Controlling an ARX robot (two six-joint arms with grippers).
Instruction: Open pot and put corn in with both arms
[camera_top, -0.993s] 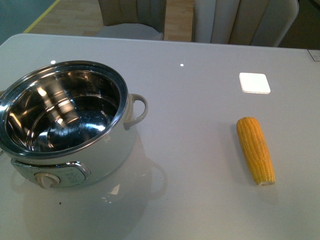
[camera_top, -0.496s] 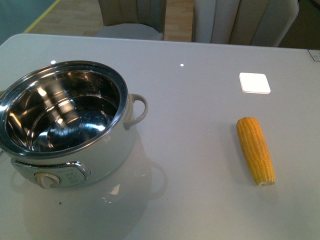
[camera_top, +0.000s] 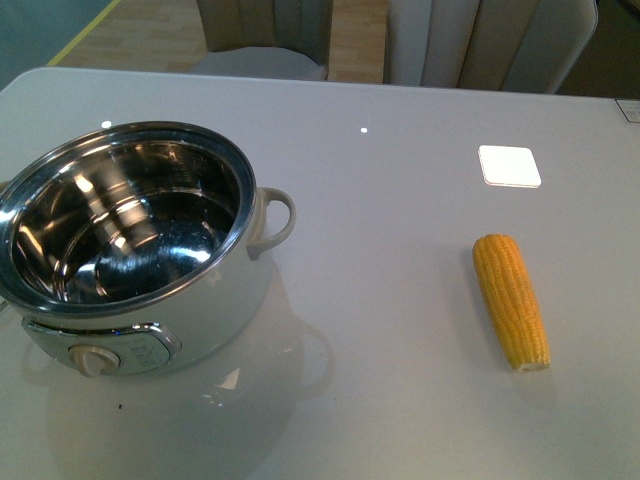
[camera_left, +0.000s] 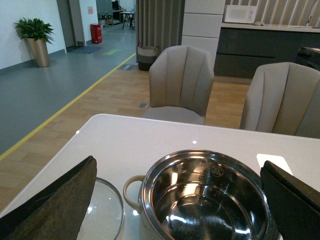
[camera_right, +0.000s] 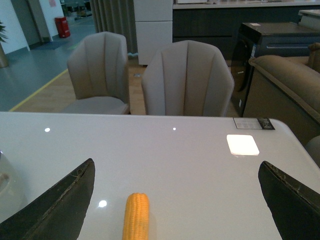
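The white pot stands at the table's left, lid off, its steel bowl empty. A glass lid lies flat on the table beside it, seen only in the left wrist view. The yellow corn lies on the table at the right, pale cut end toward me. My left gripper hangs open above the pot, one dark finger on each side of the bowl. My right gripper is open above the table, with the corn lying between its fingers. Neither arm shows in the front view.
A small white square pad lies beyond the corn at the right. Beige chairs stand along the table's far edge. A small card lies near the far right corner.
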